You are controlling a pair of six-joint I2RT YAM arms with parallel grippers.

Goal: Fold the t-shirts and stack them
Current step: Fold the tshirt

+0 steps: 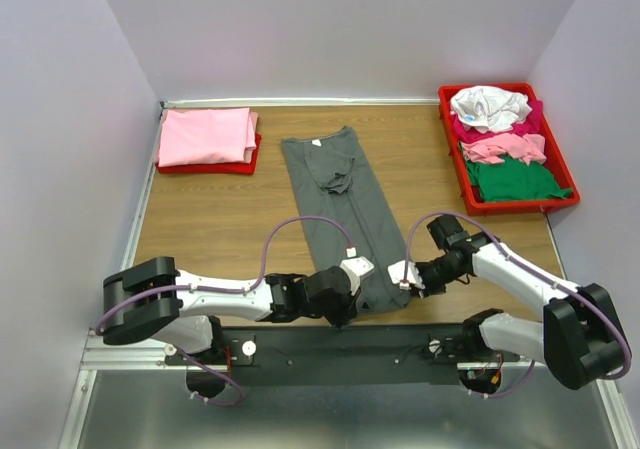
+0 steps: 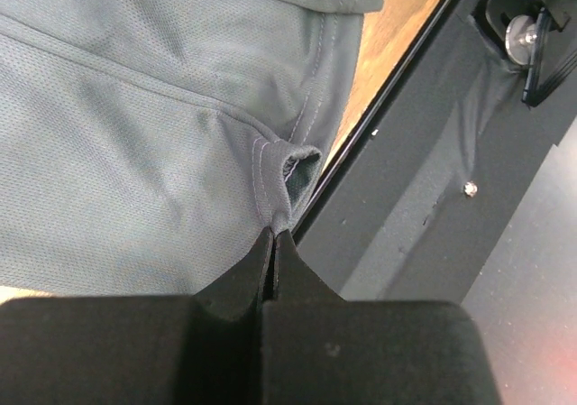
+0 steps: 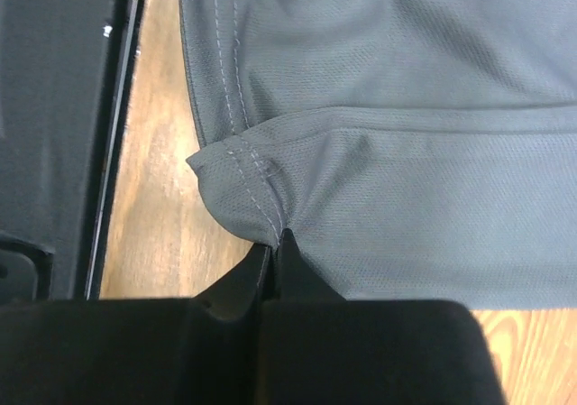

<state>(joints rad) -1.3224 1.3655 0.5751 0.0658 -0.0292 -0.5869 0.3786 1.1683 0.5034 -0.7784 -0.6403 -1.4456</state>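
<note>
A dark grey t-shirt (image 1: 345,194) lies folded into a long strip down the middle of the wooden table, with its white neck label at the far end. Both grippers are at its near end. My left gripper (image 1: 350,307) is shut on the near left hem corner, and the left wrist view shows the grey cloth (image 2: 135,152) pinched at the fingertips (image 2: 273,234). On the near right corner my right gripper (image 1: 405,286) is shut, the stitched hem (image 3: 243,166) bunching between its tips (image 3: 278,238). The near edge of the shirt lies close to the table's front edge.
A folded pink t-shirt (image 1: 205,136) rests on a red tray (image 1: 210,168) at the back left. A red tray (image 1: 455,184) at the back right holds white (image 1: 490,107), pink (image 1: 505,147) and green (image 1: 515,179) shirts. The black base rail (image 1: 330,344) runs along the near edge.
</note>
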